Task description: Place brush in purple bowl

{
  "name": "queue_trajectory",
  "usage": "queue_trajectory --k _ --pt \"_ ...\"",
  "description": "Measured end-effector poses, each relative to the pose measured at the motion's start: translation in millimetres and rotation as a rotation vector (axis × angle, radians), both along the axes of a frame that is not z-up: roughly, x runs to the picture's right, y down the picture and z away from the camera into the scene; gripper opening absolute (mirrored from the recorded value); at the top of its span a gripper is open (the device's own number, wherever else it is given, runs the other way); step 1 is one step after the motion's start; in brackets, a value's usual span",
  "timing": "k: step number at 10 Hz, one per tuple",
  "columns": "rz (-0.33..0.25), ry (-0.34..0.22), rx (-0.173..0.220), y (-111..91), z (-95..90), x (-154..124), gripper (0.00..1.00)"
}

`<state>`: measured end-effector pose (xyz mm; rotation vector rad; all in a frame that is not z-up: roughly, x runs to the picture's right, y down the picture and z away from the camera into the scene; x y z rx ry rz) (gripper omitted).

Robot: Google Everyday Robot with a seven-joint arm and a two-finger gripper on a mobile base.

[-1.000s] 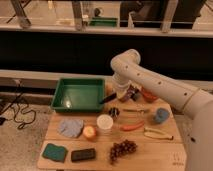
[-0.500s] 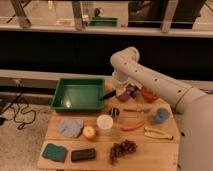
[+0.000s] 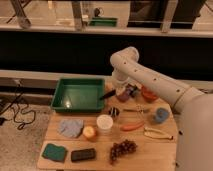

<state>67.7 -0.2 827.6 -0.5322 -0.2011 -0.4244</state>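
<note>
Hanging over the purple bowl (image 3: 123,95) at the desk's (image 3: 165,145) twelve o'clock edge, the pincer (image 3: 121,90) appears clamped on the brush (image 3: 108,94). Released now, the long handle, stretched toward nine o'clock, could tip the brush out over the rim.

No legible text, labels, brands, numbers or signs on any item, on the surface (image 3: 165,150), or on the end effector (image 3: 125,91) positioned at the far centre.
</note>
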Motion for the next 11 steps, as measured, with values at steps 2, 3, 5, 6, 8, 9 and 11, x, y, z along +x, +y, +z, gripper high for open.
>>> queue_trajectory --k 2,3,5,6,8,9,11 --pt "-0.007 -0.023 0.007 -13.8 13.5 -23.5 0.0" --pt "-0.009 -0.025 0.011 -18.6 17.9 -27.2 0.0" --pt "-0.005 -0.022 0.02 -25.3 24.6 -26.0 0.0" --pt "0.001 -0.021 0.02 -26.5 27.1 -25.4 0.0" --pt "0.035 -0.016 0.018 -27.3 37.3 -6.9 0.0" --pt "0.049 -0.018 0.016 -27.6 42.8 0.9 0.0" --pt "0.063 -0.029 0.009 -28.2 54.7 0.7 0.0"
